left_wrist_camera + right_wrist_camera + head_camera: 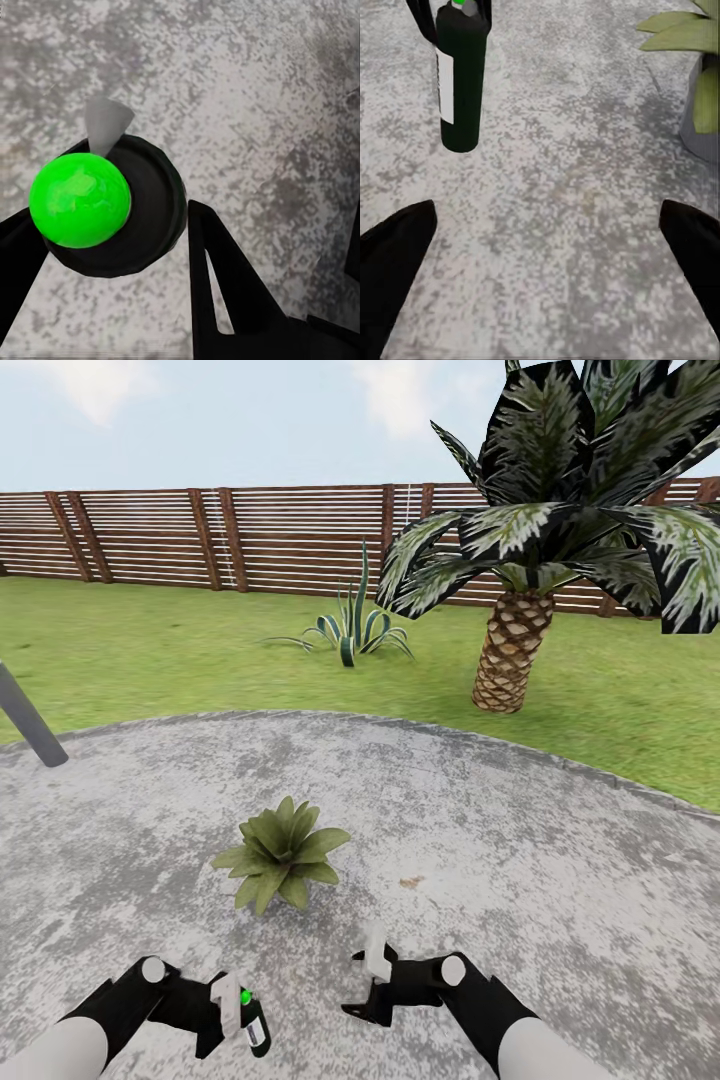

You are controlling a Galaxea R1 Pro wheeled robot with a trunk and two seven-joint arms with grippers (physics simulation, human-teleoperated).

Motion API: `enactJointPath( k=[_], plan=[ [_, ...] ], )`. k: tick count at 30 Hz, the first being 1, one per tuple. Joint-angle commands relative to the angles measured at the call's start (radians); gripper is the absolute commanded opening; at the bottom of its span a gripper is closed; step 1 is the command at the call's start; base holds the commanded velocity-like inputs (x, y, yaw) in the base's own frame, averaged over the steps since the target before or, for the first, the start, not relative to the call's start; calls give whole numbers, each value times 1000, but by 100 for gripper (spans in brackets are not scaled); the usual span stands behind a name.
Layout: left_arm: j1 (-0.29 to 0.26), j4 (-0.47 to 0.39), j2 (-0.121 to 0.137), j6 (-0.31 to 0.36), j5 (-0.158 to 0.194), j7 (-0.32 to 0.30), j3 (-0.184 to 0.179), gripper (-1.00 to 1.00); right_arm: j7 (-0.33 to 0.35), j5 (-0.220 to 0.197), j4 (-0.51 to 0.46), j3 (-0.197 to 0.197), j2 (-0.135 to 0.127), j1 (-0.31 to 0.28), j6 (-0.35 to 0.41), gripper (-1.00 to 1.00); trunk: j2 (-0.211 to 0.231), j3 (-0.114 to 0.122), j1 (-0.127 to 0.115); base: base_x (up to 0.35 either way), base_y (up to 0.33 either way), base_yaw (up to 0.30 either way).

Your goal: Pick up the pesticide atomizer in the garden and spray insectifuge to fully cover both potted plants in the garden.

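**Bottle in hand, spraying yet to show**

The left pincer (232, 1008) has the slim dark green atomizer bottle with its pale label (256, 1025) clamped near the top, hanging upright just above the round grey mottled paved patio (520, 860), low at the robot's left. From the left wrist camera we look straight down on the bottle's bright green cap (79, 199) and little grey nozzle (106, 121), black fingers (225, 285) pinched against its sides. The right wrist view catches the same bottle (462, 82) upright and clear of the ground.

The right pincer (375, 982) is spread wide and carrying nothing; its two dark fingertips (394, 255) sit far apart over bare paving.

Just ahead, between the two arms, sits one low rosette of broad green leaves (282, 852); its grey pot (701, 112) shows at the edge of the right wrist view. The bottle is near it, not touching. A second potted rosette I cannot spot from here.

By my reading, the pickup is done. No mist or coating is visible on the leaves, so both plants look left to spray, starting with this one. Beyond lie the green lawn (150, 650), the brown slat fence (200, 535), a spiky thin-leaved plant (350, 628) and a scaly-trunked palm (515, 650).
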Motion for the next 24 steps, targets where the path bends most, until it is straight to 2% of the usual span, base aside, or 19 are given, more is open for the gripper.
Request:
enactJointPath(
  k=[1, 4, 7, 10, 12, 15, 16, 18, 22, 24],
  plan=[
    [1, -1, 2, -6, -1, 0, -5, -100, -1, 10, 0, -1, -2, 0, -5, 100, 0, -1, 0, 0, 0, 0],
    [4, -1, 4, -7, -1, 2, -5, -100, -3, 9, 3, -2, -5, 1, -5, 100, 0, -1, 0, 0, 0, 0],
    [5, -1, 4, -2, -1, 9, -5, -100, -22, 6, 53, -8, -10, 1, -7, 100, 0, -1, 0, 0, 0, 0],
    [6, -1, 6, 1, 0, 14, 0, -100, -93, 2, 83, -11, -32, 2, -7, 100, 0, -1, 0, 0, 0, 0],
    [7, -1, 16, 3, 9, 42, 11, -100, -184, -10, 128, -13, -48, 3, -8, 100, 0, -1, 0, 0, 0, 0],
    [7, 1, 20, 6, 21, 95, 51, -100, -305, -63, 185, -15, -54, 4, -7, 100, 0, -1, 0, 0, 0, 0],
    [7, 1, 20, 11, 25, 129, 89, -100, -384, -103, 207, -16, -56, 4, -7, 100, 0, -1, 0, 0, 0, 0],
    [8, 2, 20, 24, 27, 164, 142, -100, -476, -139, 217, -16, -57, 4, -7, 100, 0, -1, 0, 0, 0, 0],
    [9, 2, 17, 69, 28, 186, 209, -100, -591, -183, 230, -17, -68, 6, -7, 100, 0, -1, 0, 0, 0, 0],
    [9, 1, 16, 160, 27, 189, 229, -100, -666, -295, 263, -17, -100, 17, -10, 100, 0, -1, 0, 0, 0, 0]
  ],
)
